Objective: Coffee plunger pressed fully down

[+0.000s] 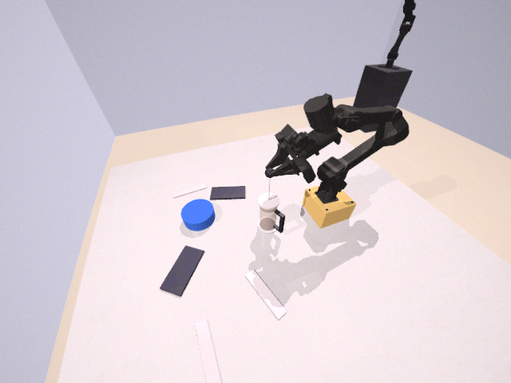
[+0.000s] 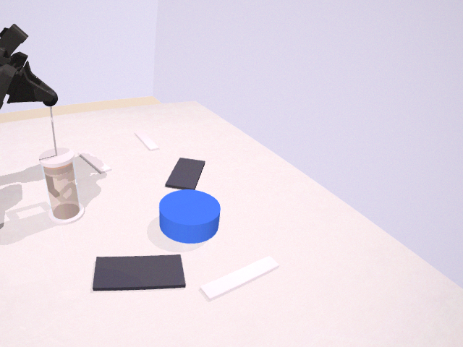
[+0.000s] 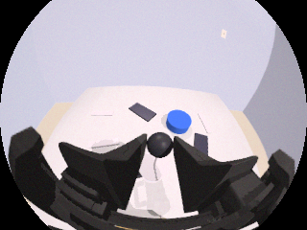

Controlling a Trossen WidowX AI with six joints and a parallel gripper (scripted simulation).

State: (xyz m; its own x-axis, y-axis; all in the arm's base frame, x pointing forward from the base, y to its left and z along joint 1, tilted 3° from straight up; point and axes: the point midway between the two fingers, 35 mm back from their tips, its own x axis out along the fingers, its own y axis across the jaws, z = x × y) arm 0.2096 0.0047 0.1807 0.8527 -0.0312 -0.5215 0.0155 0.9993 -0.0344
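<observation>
The glass coffee press (image 1: 268, 214) (image 2: 61, 186) (image 3: 150, 195) stands upright on the white table (image 1: 371, 288), its black handle towards the arm's base. Its thin rod (image 1: 270, 187) (image 2: 53, 129) rises high above the white lid, so the plunger is up. My gripper (image 1: 269, 171) (image 2: 50, 99) (image 3: 160, 138) is at the top of the rod, directly above the press. Its fingers are shut on the black plunger knob (image 3: 159, 145) from both sides.
A blue round block (image 1: 198, 214) (image 2: 189, 215) lies left of the press. Two dark flat slabs (image 1: 227, 192) (image 1: 181, 270) and white strips (image 1: 189, 191) (image 1: 265, 294) (image 1: 208, 350) lie around it. The arm's yellow base (image 1: 330, 206) stands right of the press.
</observation>
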